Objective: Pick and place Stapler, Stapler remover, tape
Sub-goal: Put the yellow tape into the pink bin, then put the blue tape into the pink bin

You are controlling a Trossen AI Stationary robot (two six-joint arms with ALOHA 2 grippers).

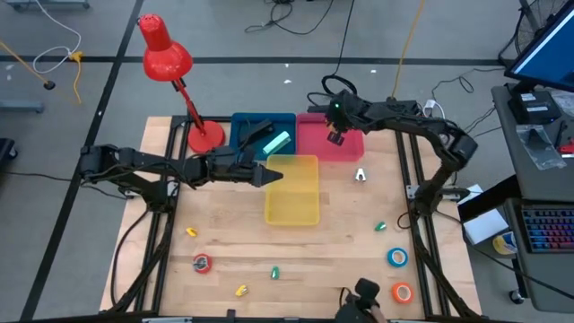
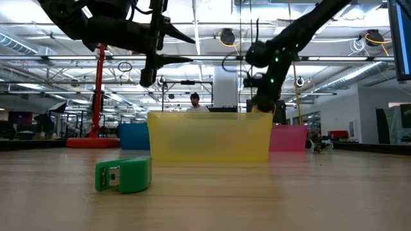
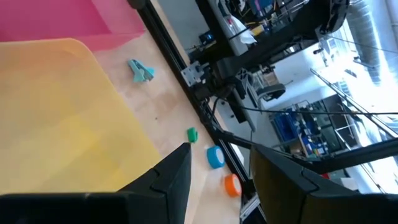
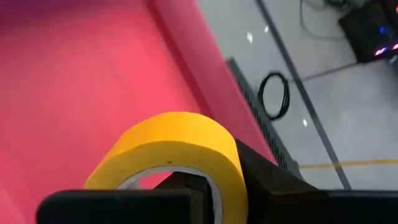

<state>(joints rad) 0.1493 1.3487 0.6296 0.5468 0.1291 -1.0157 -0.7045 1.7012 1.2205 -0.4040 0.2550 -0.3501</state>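
My right gripper (image 1: 336, 136) hangs over the pink bin (image 1: 352, 148) and is shut on a yellow tape roll (image 4: 180, 143). My left gripper (image 1: 269, 173) is open and empty above the yellow bin's (image 1: 291, 211) far left corner. A black stapler (image 1: 276, 142) lies in the blue bin (image 1: 247, 126). The pale stapler remover (image 1: 360, 176) lies on the table right of the yellow bin. Red (image 1: 202, 262), blue (image 1: 397, 257) and orange (image 1: 402, 292) tape rolls lie flat near the near edge. My right gripper holds the yellow tape roll by its wall (image 4: 233, 168). One finger (image 4: 180, 183) is inside the ring's open centre and the other (image 4: 270, 177) is outside it. The roll is lifted clear above the pink bin's floor (image 4: 74, 81).
A red desk lamp (image 1: 166, 58) stands at the table's far left, its base (image 1: 206, 136) beside the blue bin. Small green pieces (image 1: 275, 271) (image 1: 380, 227) and yellow pieces (image 1: 191, 231) (image 1: 240, 290) lie on the near half of the table. A green piece (image 2: 125, 174) is close in the low view.
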